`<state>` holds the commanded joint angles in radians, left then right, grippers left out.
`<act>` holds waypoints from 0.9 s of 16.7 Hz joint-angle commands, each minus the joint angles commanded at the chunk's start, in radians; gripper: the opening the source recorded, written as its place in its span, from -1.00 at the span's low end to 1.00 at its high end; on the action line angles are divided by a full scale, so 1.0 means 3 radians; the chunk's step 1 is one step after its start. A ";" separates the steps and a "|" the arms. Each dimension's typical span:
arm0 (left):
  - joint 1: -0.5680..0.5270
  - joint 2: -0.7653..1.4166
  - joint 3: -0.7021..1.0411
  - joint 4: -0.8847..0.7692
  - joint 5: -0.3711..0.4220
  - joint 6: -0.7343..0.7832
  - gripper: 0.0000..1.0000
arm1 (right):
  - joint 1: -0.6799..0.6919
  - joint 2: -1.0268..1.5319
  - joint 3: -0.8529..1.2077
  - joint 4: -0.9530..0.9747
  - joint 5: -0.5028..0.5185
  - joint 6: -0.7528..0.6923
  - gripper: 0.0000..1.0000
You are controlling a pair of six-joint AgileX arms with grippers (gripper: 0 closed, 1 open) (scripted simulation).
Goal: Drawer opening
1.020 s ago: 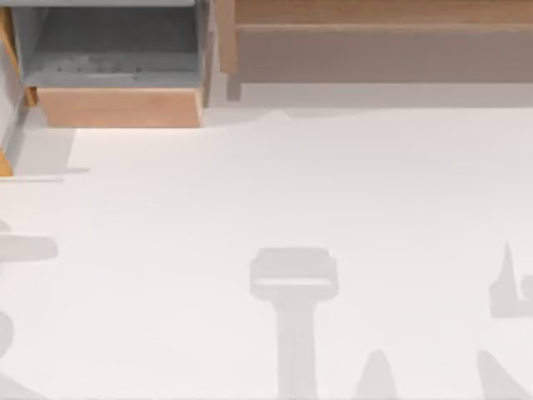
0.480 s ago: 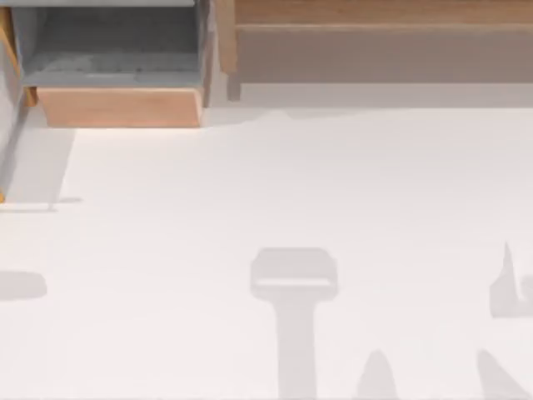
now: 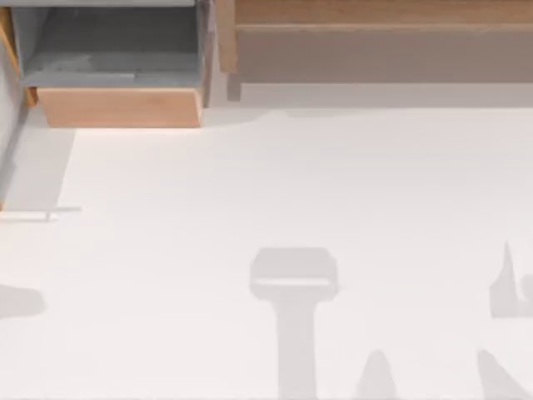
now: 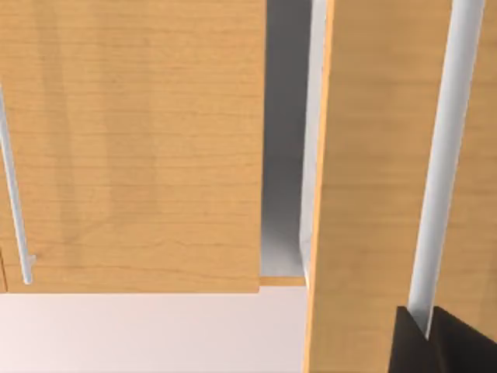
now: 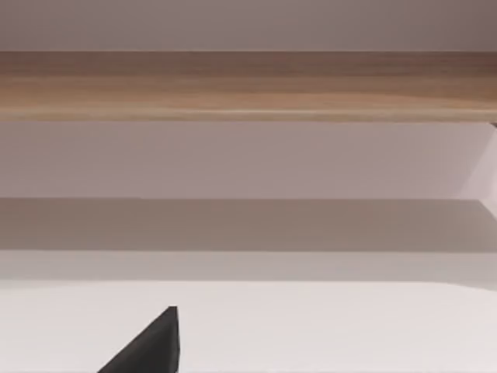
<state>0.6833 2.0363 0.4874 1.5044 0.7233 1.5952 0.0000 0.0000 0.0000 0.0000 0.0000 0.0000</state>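
The drawer (image 3: pixel 118 107) at the table's back left stands pulled out, its light wood front facing forward and its grey inside (image 3: pixel 108 46) bare. In the left wrist view a narrow wood panel (image 4: pixel 373 171) carries a long white handle bar (image 4: pixel 443 148). My left gripper (image 4: pixel 423 342) sits at the bar's near end, one dark finger on each side, shut on it. A second wood front (image 4: pixel 132 140) with its own thin white handle (image 4: pixel 14 194) lies beside it. A dark tip of my right gripper (image 5: pixel 151 350) hangs over the white table, facing the cabinet.
A long wood cabinet (image 3: pixel 375 42) runs along the back right, its shelf edge (image 5: pixel 248 85) seen from the right wrist. Grey arm shadows (image 3: pixel 293 283) lie on the white tabletop (image 3: pixel 291 183) at the front.
A wood edge at the top view's left border has slid toward the front and almost out of sight. Its thin shadow and the left arm's shadow moved forward with it. The right arm's shadow held still.
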 joint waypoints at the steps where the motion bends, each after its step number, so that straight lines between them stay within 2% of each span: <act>1: 0.0000 0.0000 0.0000 0.0000 0.0000 0.0000 -0.70 | 0.0000 0.0000 0.0000 0.0000 0.0000 0.0000 1.00; 12: 0.0000 0.0000 0.0000 0.0000 0.0000 0.0000 0.96 | 0.0000 0.0000 0.0000 0.0000 0.0000 0.0000 1.00; 15: 0.0000 0.0000 0.0000 0.0000 0.0000 0.0000 1.00 | 0.0000 0.0000 0.0000 0.0000 0.0000 0.0000 1.00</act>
<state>0.6833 2.0363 0.4874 1.5044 0.7233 1.5952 0.0000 0.0000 0.0000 0.0000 0.0000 0.0000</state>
